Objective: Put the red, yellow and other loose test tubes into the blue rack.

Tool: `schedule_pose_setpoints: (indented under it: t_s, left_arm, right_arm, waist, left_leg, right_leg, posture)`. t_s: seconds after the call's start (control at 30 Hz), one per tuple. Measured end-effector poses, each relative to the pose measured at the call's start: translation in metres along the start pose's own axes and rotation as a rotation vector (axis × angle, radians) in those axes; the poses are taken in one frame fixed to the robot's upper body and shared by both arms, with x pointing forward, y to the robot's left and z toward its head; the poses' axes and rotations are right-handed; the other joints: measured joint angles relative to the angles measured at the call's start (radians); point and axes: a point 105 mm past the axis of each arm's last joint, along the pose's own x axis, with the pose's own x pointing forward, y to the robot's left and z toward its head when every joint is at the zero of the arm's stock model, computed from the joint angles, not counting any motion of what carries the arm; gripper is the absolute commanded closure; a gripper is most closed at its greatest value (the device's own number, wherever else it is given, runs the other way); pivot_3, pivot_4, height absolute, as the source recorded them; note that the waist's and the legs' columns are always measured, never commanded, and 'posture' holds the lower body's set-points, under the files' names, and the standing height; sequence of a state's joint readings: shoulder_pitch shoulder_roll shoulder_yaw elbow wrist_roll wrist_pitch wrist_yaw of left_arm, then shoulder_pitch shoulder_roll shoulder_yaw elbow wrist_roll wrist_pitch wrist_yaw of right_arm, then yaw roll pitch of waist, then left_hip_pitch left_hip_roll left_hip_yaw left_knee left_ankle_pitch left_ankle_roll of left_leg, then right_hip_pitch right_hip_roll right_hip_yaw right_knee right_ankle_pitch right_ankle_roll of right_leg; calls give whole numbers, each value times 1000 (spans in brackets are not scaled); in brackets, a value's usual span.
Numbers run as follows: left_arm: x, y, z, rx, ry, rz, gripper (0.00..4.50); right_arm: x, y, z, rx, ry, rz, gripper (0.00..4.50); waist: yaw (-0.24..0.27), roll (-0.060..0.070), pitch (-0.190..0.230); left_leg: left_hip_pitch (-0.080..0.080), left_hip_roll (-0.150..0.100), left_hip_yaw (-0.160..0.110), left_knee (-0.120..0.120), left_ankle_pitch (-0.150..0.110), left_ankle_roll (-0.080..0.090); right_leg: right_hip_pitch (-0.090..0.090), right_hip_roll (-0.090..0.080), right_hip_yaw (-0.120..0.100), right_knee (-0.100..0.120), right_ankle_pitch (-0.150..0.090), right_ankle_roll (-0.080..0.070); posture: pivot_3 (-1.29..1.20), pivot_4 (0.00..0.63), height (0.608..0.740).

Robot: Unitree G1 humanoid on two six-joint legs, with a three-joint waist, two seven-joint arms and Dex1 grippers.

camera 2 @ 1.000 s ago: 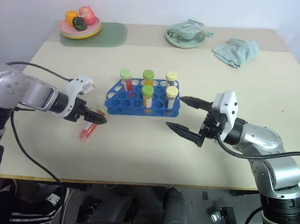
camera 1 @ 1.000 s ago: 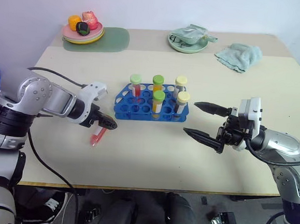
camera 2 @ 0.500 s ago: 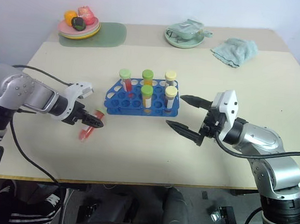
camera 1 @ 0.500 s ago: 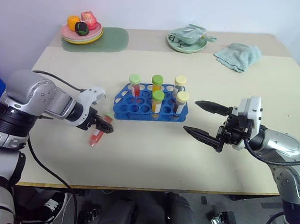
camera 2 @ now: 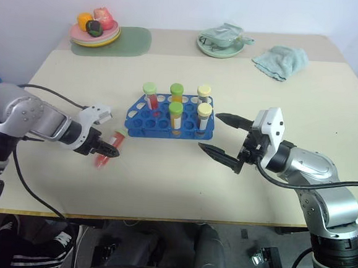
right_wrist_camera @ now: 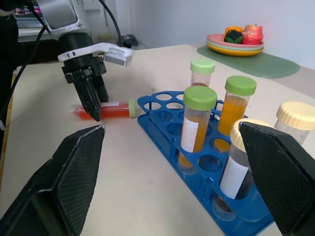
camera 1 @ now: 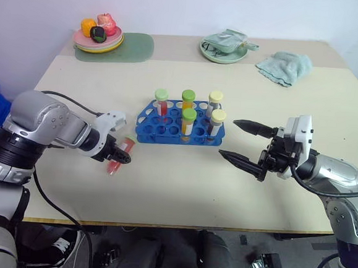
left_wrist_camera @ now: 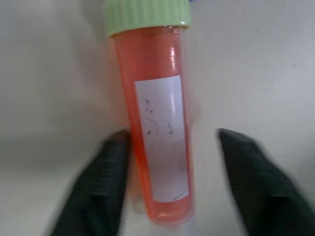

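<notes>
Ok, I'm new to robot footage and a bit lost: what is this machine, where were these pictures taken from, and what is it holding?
It is a two-armed humanoid robot. Two pictures come from cameras in its head, looking down over a table. The other two come from cameras on its wrists. On the table are a blue rack with five capped tubes standing in it, a plate of fruit-like pieces, a dish and a towel. The left gripper is down at a red tube lying flat, but I cannot tell whether it grips it yet. The right gripper hangs open, holding nothing.
</notes>
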State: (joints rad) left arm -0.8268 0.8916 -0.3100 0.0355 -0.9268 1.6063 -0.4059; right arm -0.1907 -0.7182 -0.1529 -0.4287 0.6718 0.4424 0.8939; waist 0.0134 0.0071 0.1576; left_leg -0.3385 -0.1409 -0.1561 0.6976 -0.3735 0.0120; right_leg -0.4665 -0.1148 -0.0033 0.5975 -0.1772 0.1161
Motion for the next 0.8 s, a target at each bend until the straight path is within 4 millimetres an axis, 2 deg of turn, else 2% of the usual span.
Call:
schedule_pose_setpoints:
  t_s: [0.3,0.37,0.43,0.57,0.8]
  left_arm:
    - [0,0,0,-1,0,7,2828]
    - [0,1,-1,-6,-4,14,3364]
    - [0,1,-1,-4,-8,16,3688]
    - [0,1,-3,-4,-15,15,3688]
    - [-9,15,-7,-56,-67,91,3688]
  right_arm:
    - [0,0,1,-8,-4,-1,0]
    - [0,0,1,-9,-6,-1,0]
    - [1,0,1,-11,-5,0,0]
    - [1,0,0,-13,-1,2,0]
    - [1,0,-1,-19,5,3,0]
  waist:
    - [0,0,0]
    - [0,0,0]
    - [0,0,0]
    - [0,0,0]
    - [-1,0,0]
  left_leg:
    - [0,0,0,0,0,0]
    - [0,0,0,0,0,0]
    - [0,0,0,0,0,0]
    - [0,0,0,0,0,0]
    - [0,0,0,0,0,0]
  right_leg:
    - [0,0,0,0,0,0]
    - [0,0,0,0,0,0]
    - [0,0,0,0,0,0]
    - [0,0,0,0,0,0]
    - [0,0,0,0,0,0]
  posture:
    - [0,150,740]
    - [0,150,740]
    - [0,150,740]
    - [0,150,740]
    - [0,150,740]
